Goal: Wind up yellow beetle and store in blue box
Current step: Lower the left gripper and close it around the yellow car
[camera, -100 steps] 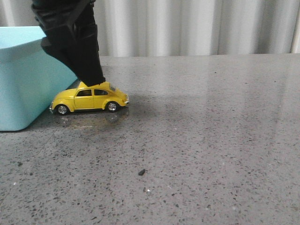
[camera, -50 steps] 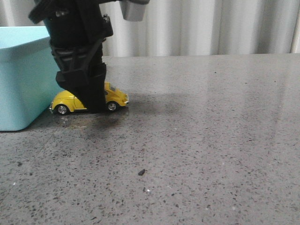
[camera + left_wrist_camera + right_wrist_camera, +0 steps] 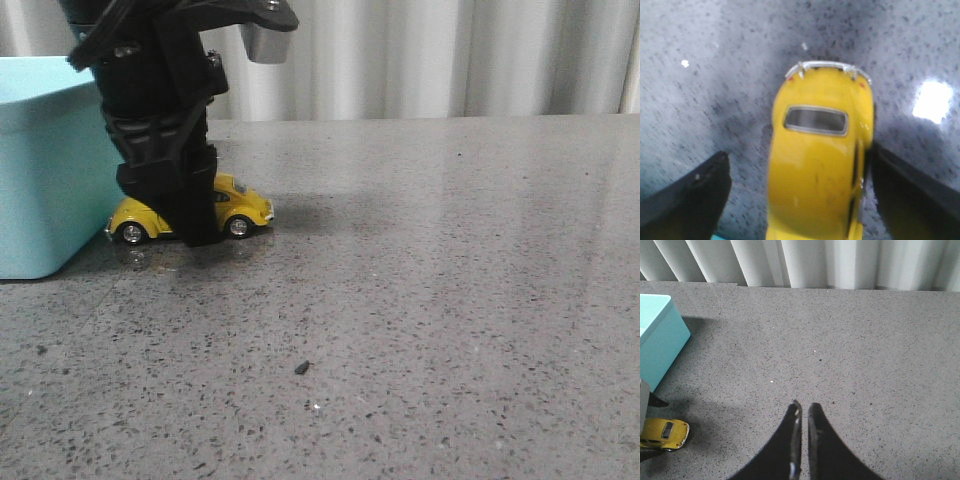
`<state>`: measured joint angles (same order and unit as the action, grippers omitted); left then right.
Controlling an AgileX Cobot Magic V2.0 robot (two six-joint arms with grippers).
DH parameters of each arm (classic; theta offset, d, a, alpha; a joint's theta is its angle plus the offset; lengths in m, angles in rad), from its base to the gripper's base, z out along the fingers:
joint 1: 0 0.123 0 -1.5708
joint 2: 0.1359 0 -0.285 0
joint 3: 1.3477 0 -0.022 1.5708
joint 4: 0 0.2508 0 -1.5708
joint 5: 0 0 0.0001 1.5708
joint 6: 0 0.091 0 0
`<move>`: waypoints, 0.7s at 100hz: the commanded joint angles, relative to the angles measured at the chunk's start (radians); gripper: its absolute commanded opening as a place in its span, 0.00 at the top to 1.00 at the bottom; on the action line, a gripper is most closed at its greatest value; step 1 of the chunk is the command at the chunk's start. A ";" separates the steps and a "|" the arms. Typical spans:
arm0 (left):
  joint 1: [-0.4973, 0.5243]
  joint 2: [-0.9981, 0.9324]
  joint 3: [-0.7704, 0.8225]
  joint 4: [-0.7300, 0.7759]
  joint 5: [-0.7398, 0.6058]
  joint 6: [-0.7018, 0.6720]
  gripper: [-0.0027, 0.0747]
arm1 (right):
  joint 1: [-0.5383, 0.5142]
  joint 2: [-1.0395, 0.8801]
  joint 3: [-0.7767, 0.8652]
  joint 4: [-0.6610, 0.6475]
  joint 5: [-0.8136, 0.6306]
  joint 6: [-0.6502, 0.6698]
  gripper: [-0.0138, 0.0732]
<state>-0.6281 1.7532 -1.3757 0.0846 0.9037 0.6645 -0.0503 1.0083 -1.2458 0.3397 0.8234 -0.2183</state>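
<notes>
The yellow beetle (image 3: 247, 207) stands on its wheels on the grey table, just right of the blue box (image 3: 40, 170). My left gripper (image 3: 190, 232) is down over the car, open, one finger on each side of its body. In the left wrist view the yellow beetle (image 3: 815, 165) lies between the fingers (image 3: 695, 195); the finger on one side touches it and the other stands apart. My right gripper (image 3: 803, 407) is shut on nothing, up above bare table. Its view shows the yellow beetle (image 3: 665, 432) and the blue box (image 3: 655, 340) off to one side.
The grey speckled tabletop (image 3: 450, 300) stretches to the right of the car. A small dark crumb (image 3: 302, 367) lies near the front. A pale pleated curtain (image 3: 430, 55) closes off the back edge.
My left gripper has come down from above the beetle's roof until its fingers straddle the car. The beetle and the box have stayed where they were.
</notes>
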 commanded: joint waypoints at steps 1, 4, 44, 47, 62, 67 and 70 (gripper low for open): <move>0.003 -0.028 -0.028 -0.012 -0.024 0.010 0.26 | -0.005 -0.018 -0.025 0.008 -0.075 -0.011 0.90; 0.003 -0.023 -0.028 -0.012 -0.022 0.010 0.26 | -0.005 -0.018 -0.025 0.008 -0.075 -0.011 0.90; 0.003 -0.020 -0.028 -0.018 -0.009 0.010 0.74 | -0.005 -0.018 -0.025 0.008 -0.075 -0.011 0.90; 0.003 -0.020 -0.028 -0.018 -0.009 0.010 0.78 | -0.005 -0.018 -0.025 0.008 -0.075 -0.011 0.90; 0.003 -0.020 -0.030 -0.018 -0.002 0.010 0.93 | -0.005 -0.018 -0.025 0.008 -0.075 -0.011 0.90; 0.003 -0.020 -0.038 -0.018 0.015 0.010 0.95 | -0.005 -0.018 -0.025 0.008 -0.075 -0.011 0.90; 0.003 -0.020 -0.047 -0.018 0.023 0.010 0.97 | -0.005 -0.018 -0.025 0.008 -0.075 -0.011 0.90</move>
<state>-0.6281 1.7661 -1.3879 0.0670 0.9140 0.6723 -0.0503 1.0083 -1.2458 0.3397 0.8195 -0.2183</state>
